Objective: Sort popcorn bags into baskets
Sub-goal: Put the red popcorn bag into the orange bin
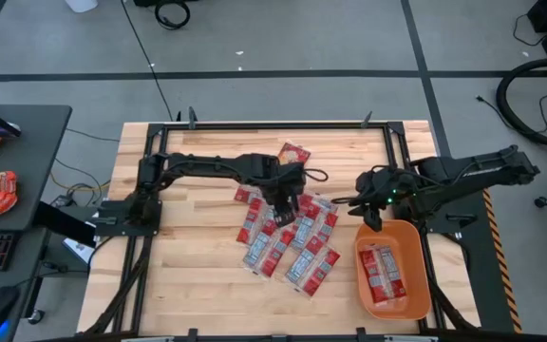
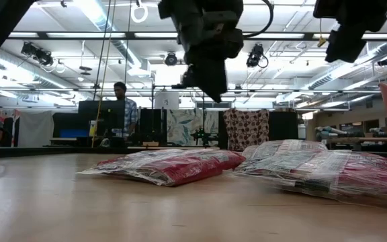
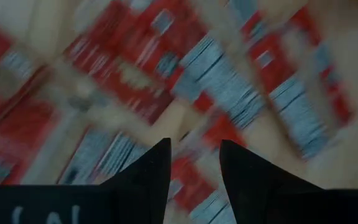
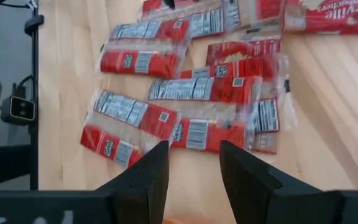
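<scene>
Left gripper [image 1: 286, 211] hovers over the bags [image 1: 288, 242] heaped mid-table, fingers apart and empty — right gripper [image 1: 372, 217], also apart and empty, hangs by the basket [image 1: 416, 237] holding one bag.

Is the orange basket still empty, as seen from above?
No. In the high view the orange basket already holds one red popcorn bag, lying flat on its bottom.

From above we see the left gripper [image 1: 286, 211] over the scattered popcorn bags [image 1: 288, 242] at mid-table. Our right gripper [image 1: 372, 215] hangs near the far rim of the orange basket [image 1: 416, 237], which holds one bag [image 1: 381, 271]. Another bag [image 1: 294, 153] lies apart.
</scene>
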`<state>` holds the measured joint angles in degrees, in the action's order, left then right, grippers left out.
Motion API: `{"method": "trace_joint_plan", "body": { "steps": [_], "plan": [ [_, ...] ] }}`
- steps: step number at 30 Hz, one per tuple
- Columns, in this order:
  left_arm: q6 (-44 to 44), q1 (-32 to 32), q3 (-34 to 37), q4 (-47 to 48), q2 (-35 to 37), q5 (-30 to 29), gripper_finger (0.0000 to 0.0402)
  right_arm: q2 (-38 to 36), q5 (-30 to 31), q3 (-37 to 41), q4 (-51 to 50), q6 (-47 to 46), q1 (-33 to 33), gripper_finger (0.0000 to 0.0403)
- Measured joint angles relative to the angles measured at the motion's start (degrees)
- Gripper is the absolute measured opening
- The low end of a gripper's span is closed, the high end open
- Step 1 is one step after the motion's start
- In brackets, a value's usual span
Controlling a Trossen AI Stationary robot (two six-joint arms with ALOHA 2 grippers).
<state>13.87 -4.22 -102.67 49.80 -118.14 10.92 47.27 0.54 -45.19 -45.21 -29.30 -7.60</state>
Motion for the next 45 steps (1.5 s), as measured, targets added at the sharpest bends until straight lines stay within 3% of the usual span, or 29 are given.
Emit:
{"method": "trace_joint_plan", "body": {
  "steps": [4,9,15,20,25,33,36,45],
  "plan": [
    [-0.13,-2.18,0.0,-5.19,-1.45,2.58,0.0141,1.13,-0.59,0.0,0.52,2.2,2.98,0.0146],
    [0.01,-4.87,-0.07,-10.84,-4.24,10.11,0.0141,4.59,-1.17,0.0,1.04,4.35,7.31,0.0146],
    [0.43,-6.2,0.0,-15.04,-7.45,13.2,0.0141,7.4,-7.48,0.04,2.77,4.87,12.63,0.0147],
    [0.38,-6.79,0.0,-15.28,-7.28,13.99,0.0141,8.47,-10.18,1.44,6.63,5.84,15.01,0.0146],
    [-0.95,-6.83,0.02,-8.1,-3.79,16.99,0.0141,10.43,-14.37,5.24,12.64,6.13,19.02,0.0146],
    [-8.76,-4.7,-0.04,7.42,4.08,6.91,0.0141,15.35,-20.07,6.99,18.39,11.3,22.79,0.0152],
    [-10.6,-4.76,-0.04,10.72,6.12,3.72,0.0141,17.53,-23.77,6.99,22.38,13.28,23.65,0.0156],
    [-12.66,-5.36,-0.02,16.73,10.88,-0.8,0.0141,23.05,-25.96,6.99,24.56,14.72,25.8,0.0158]
  ]
}}
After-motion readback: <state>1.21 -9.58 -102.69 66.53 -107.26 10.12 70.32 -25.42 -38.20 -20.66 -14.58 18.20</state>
